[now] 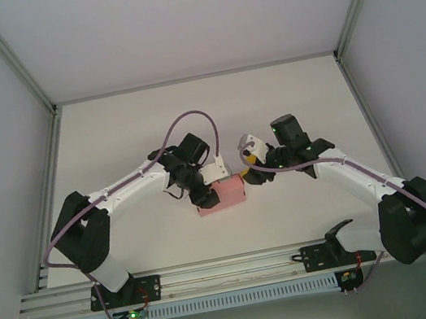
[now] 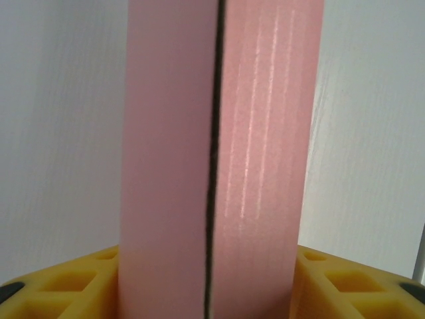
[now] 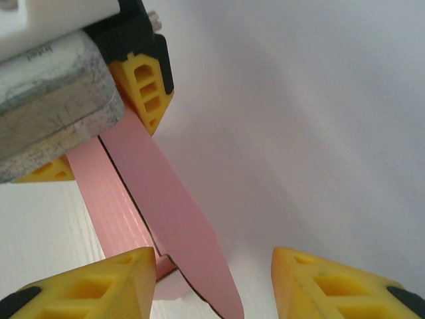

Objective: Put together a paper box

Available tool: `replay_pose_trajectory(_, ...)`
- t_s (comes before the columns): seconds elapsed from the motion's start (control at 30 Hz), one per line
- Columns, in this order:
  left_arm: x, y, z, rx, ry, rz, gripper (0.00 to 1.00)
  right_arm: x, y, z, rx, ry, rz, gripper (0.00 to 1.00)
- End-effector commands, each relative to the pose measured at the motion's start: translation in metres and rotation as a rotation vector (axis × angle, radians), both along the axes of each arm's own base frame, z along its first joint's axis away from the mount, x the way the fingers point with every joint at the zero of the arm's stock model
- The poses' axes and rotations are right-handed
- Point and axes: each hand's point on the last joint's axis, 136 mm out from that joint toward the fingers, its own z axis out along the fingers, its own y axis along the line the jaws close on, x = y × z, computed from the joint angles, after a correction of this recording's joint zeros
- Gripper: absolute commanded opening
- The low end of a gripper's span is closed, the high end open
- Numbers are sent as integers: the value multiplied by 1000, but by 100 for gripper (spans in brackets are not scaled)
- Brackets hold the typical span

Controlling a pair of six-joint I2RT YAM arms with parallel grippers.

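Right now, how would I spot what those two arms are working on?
Look at the middle of the white table, where the two arms meet. The left gripper clamps a folded-up pink card box there. Its pink sets it apart from the black, white and yellow arm parts around it.

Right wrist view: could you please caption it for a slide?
Left gripper holds the box; right gripper open around its tip.

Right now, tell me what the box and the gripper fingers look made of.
Box: thin pink card, probably; matte with faint glossy streaks and a crisp seam. Fingers: yellow moulded plastic, apparently; dull surface with hollow ribbed cells.
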Motion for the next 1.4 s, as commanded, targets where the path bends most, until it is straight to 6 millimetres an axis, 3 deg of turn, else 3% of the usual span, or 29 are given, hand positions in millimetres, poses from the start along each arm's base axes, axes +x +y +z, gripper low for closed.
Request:
replay_pose_trajectory(0.0,-13,13,-13,81,20,-35,56,-14,-3,-5,-5,0,67,53)
replay_pose_trajectory(0.13,-15,12,-17,94,25,-45,56,-17,0,4,35,-67,95,50)
replay_pose_trajectory(0.23,-17,10,-13,81,15,-58,56,-8,-6,-3,3,-64,45,46)
replay_pose_trajectory(0.37,-15,9,-10,69,-4,-58,56,-10,-4,-10,-15,-7,55,45)
replay_pose_trajectory(0.5,-13,7,-8,69,-21,-54,56,-7,-5,-16,-43,18,39,38)
replay_pose_trajectory(0.67,-12,7,-9,74,-39,-51,56,-7,-1,-10,-27,10,36,20)
replay_pose_trajectory(0.8,-11,9,-15,117,-29,-54,55,-10,2,-2,-12,-7,36,44)
replay_pose_trajectory(0.9,-13,7,-16,117,-24,-66,55,-11,2,-4,-17,-19,36,48)
replay_pose_trajectory(1.07,-15,4,-12,108,-33,-80,55,-12,5,-3,-19,-5,61,34)
replay_pose_trajectory(1.2,-15,3,-9,99,-42,-83,55,-12,7,-4,-20,11,70,14)
replay_pose_trajectory(1.27,-9,4,-11,115,-67,-56,54,-13,9,0,-4,22,62,6)
replay_pose_trajectory(1.37,2,6,-15,173,-99,-17,52,-13,17,18,68,61,23,2)
